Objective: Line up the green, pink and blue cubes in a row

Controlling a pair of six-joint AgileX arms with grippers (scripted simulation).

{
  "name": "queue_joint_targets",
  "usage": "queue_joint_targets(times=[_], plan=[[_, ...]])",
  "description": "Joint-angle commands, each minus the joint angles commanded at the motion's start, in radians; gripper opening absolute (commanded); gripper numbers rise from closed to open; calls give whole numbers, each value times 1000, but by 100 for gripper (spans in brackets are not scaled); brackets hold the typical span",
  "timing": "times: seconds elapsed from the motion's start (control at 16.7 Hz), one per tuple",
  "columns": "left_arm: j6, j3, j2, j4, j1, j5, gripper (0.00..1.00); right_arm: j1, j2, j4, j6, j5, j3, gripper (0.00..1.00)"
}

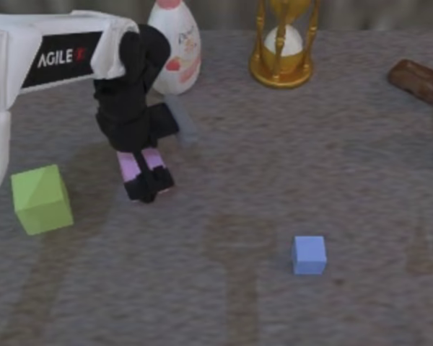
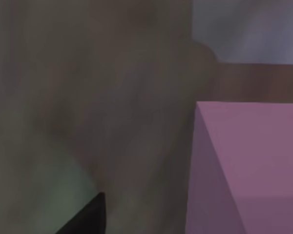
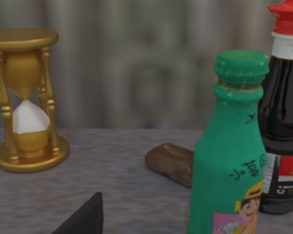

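Top view first: the left arm comes in from about 10 o'clock, white link across the upper left corner, black wrist bent down so the left gripper (image 1: 146, 180) points at the surface (image 1: 224, 288) left of centre. The pink cube (image 1: 132, 165) sits right between its fingers (image 1: 159, 179), lilac showing on both sides of the black fingertip block, but the fingers are open, not closed on it; can't tell if the cube is resting on the surface or lifted off it. The green cube (image 1: 41, 199) is near the gripper, at roughly 8 o'clock from it, by the left edge. The blue cube (image 1: 308, 254) is well apart, at around 4 o'clock from the gripper, right of centre. Along the far edge there's a white lotion bottle (image 1: 175, 45), a gold hourglass (image 1: 283, 45) and a brown bar (image 1: 417, 79). Left wrist view: the pink cube (image 2: 249, 165) fills a big chunk of the frame, with one black fingertip (image 2: 88, 217) just poking in. Right wrist view: one dark fingertip (image 3: 85, 219) of the right gripper shows, can't tell its finger state; beyond it are the hourglass (image 3: 27, 97), the brown bar (image 3: 171, 163), a green bottle (image 3: 232, 156) and a dark sauce bottle (image 3: 285, 112).
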State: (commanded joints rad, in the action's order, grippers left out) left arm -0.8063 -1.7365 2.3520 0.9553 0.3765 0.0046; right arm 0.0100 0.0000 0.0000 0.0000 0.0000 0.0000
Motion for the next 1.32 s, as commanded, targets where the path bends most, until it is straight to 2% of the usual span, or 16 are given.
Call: queue_joint_targets(times=[0.66,1.32], plan=[[0,0,0,0,0,0,2,0,0,0,0,0,0,100],[5,-17,-25,30,-2,8,0,0,0,0,0,0,0,100]])
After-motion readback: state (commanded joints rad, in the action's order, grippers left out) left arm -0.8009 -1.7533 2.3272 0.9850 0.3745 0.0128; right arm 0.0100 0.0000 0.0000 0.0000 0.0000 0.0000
